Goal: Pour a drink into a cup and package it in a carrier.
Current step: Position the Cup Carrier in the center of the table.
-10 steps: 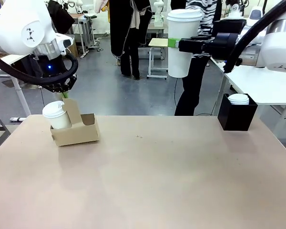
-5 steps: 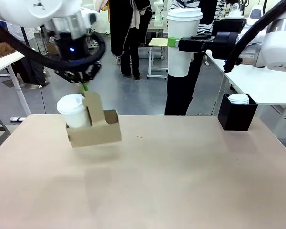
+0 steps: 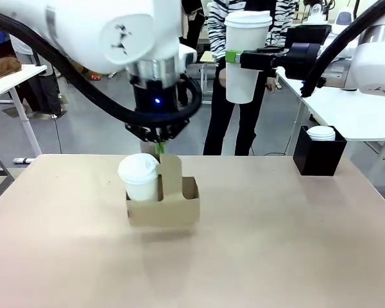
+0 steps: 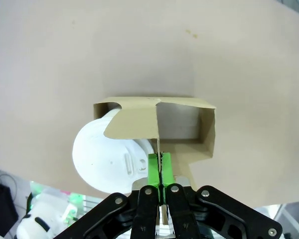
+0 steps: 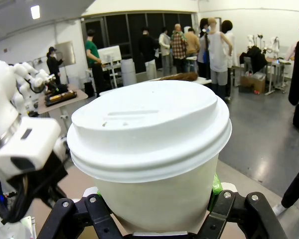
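Above the carrier point(image 3: 163, 208), the left gripper point(image 3: 159, 146) is visible under its own arm in the front view, with just a sliver of green pad showing. The left wrist view shows its jaws pressed together on the top edge of the carrier's upright handle tab. In that view the nearest part of the carrier's base is cut off behind the black fingers. A shadow lies on the table point(image 3: 276, 250) just under the carrier, and whether the base touches the tabletop is hard to tell. The first cup point(image 3: 140, 179) stands in the carrier's left slot, its lower body hidden by the cardboard wall and its contents hidden by a white domed lid. The slot on the other side of the tab is open. Up and to the right of the carrier, well apart from it, the right gripper point(image 3: 231, 58) has its jaws clamped on the sides of the second cup point(image 3: 244, 58), also lidded, so nothing inside shows. In the right wrist view this cup's base is cut off at the bottom edge. Counted: two lidded white cups and one carrier. To the right of the carrier, one black box point(image 3: 319, 157) holds a stack of lids point(image 3: 321, 133), their number unclear. A person point(image 3: 237, 122) stands beyond the carrier, partly behind the second cup.
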